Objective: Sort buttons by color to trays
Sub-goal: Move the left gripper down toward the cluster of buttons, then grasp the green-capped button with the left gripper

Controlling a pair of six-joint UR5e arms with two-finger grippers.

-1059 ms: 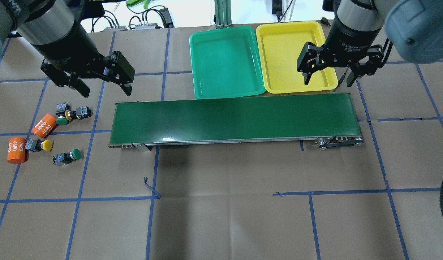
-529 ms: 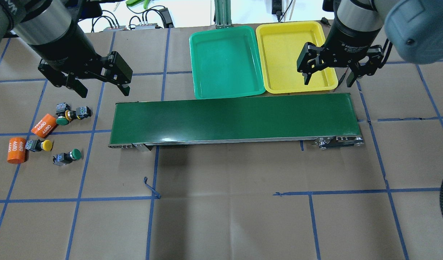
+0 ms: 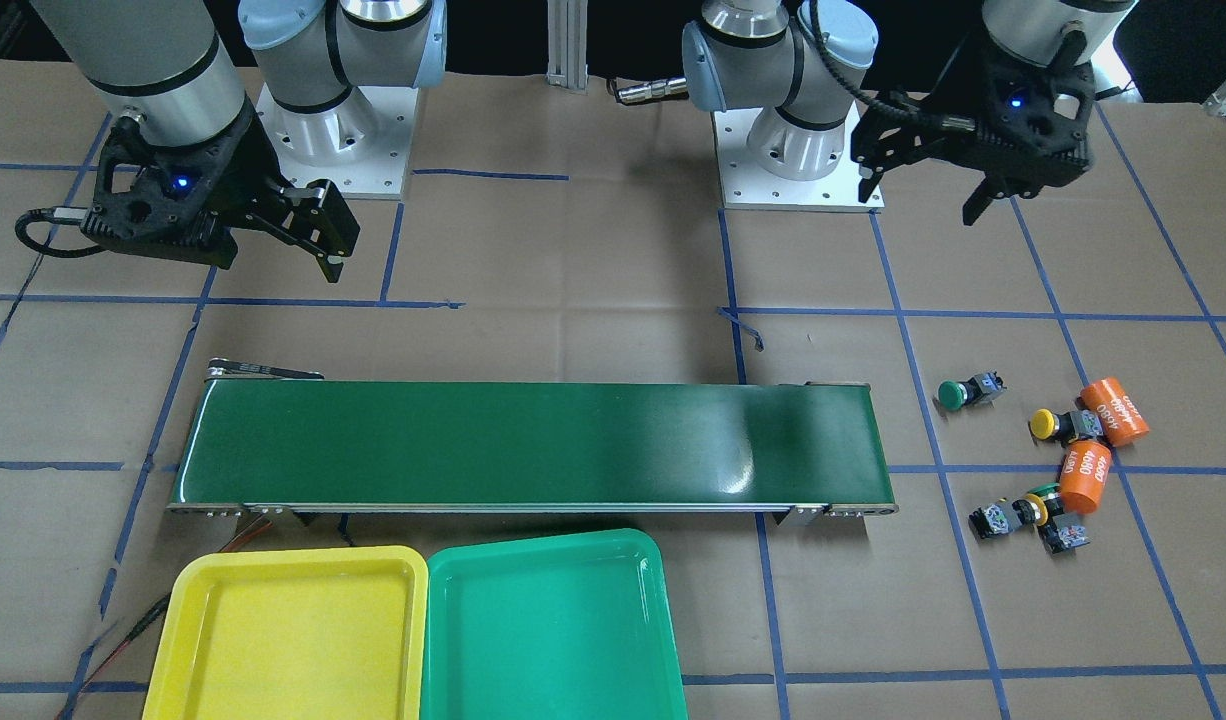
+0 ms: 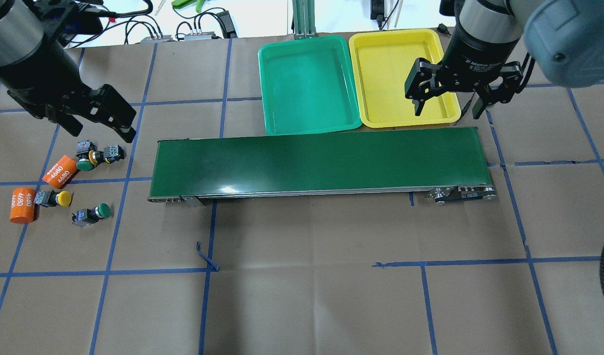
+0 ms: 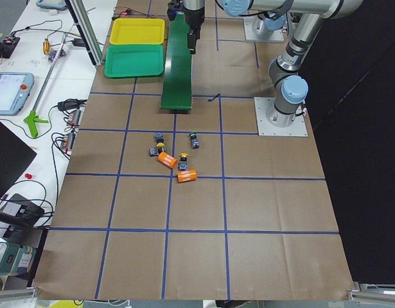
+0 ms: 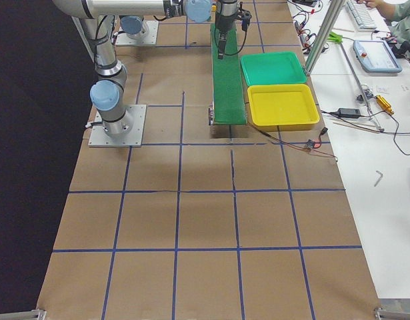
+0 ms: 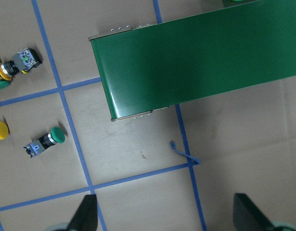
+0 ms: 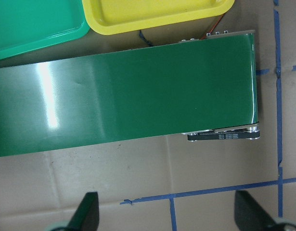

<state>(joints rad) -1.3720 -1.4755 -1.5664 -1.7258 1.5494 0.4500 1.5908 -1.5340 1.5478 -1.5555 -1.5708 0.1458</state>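
Four buttons (image 4: 85,165) lie on the table near the left gripper (image 4: 102,132), off to one side of its wide-open, empty jaws: two touching, one beside an orange cylinder, one lying apart. They look light, rigid and smooth-capped, so the blocky body seems the surest hold. The right gripper (image 4: 447,113) also hangs open and empty. The green tray (image 4: 307,84) and yellow tray (image 4: 390,74) lie beyond the conveyor belt (image 4: 317,162).

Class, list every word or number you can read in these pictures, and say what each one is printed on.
"4680", twice: farther orange cylinder.
"4680": nearer orange cylinder; its smaller print is too blurred to read.
"2F Adaptive": body of the right gripper; the rest is unreadable.
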